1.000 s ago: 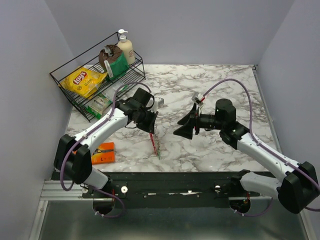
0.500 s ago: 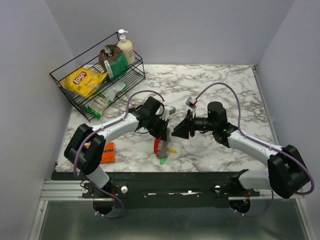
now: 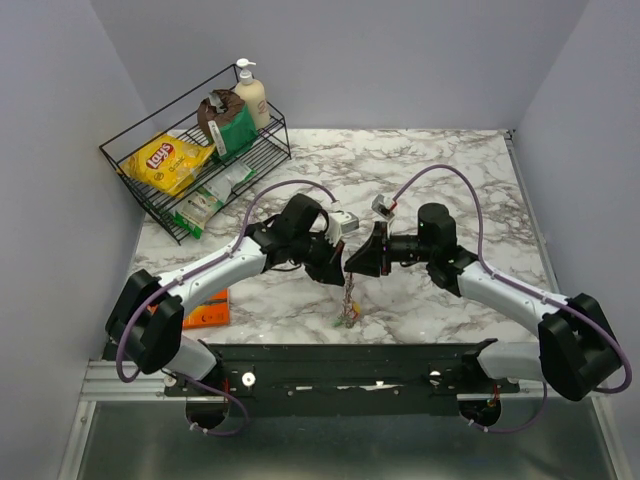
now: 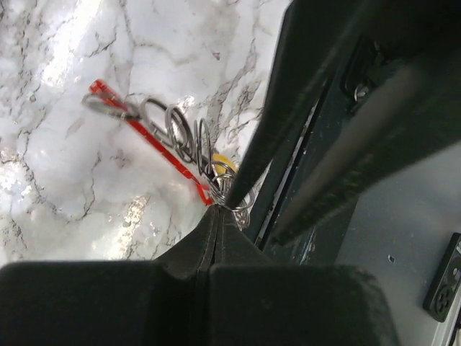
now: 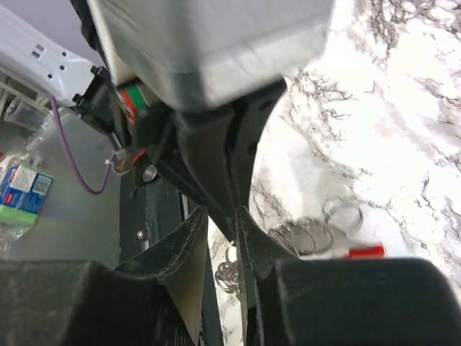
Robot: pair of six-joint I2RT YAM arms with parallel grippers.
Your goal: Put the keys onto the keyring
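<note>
My left gripper (image 3: 336, 262) is shut, and in the left wrist view its tips (image 4: 216, 207) pinch a silver ring at the end of the red keyring (image 4: 148, 135). Several silver rings and a yellow-headed key (image 4: 224, 160) bunch by the tips. From above, the bunch (image 3: 348, 303) hangs below the two grippers, just over the marble. My right gripper (image 3: 356, 264) meets the left one tip to tip. Its jaws (image 5: 220, 216) stand a narrow gap apart, straddling the left gripper's fingertips (image 5: 227, 184). Nothing is clearly clamped between them.
A black wire rack (image 3: 150, 195) at the back left holds a yellow chips bag (image 3: 172, 160), a soap bottle (image 3: 250, 95) and packets. A flat orange packet (image 3: 208, 310) lies near the left arm. The table's front rail (image 3: 350, 362) runs just below the hanging bunch.
My left gripper moved right with the keyring. My right gripper came in to meet it and its jaws narrowed. The bunch now hangs straight down between them.
</note>
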